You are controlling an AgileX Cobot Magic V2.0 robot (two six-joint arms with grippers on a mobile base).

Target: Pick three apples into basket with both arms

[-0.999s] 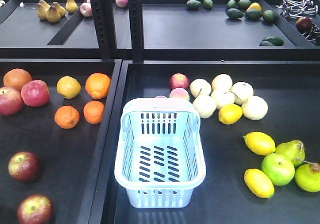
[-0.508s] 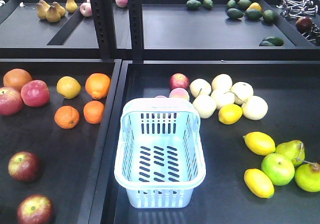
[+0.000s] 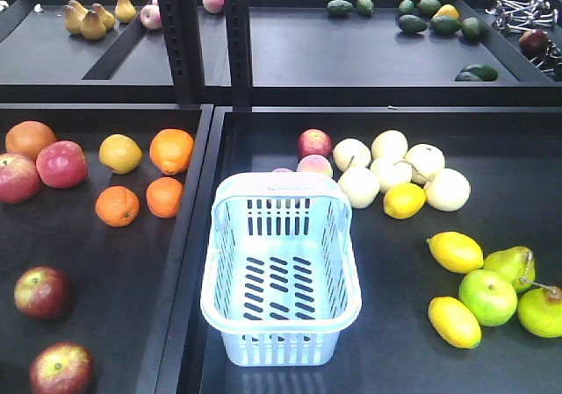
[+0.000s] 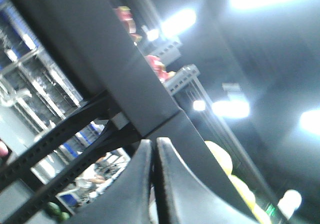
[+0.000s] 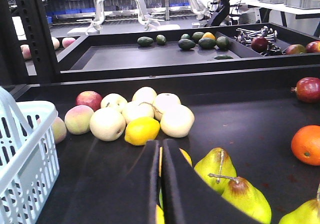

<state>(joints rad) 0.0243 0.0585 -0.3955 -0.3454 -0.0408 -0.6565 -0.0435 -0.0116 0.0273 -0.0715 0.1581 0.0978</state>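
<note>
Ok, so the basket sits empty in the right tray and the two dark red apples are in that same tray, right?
Not quite. The basket does sit empty in the right tray, but the two dark red apples lie in the left tray, as the front-facing view shows.

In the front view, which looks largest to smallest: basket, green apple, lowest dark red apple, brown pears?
1. basket, clearly largest.
2. green apple and dark red apple: alike, not ranked.
3. brown pears: smallest, though farthest away.
</note>
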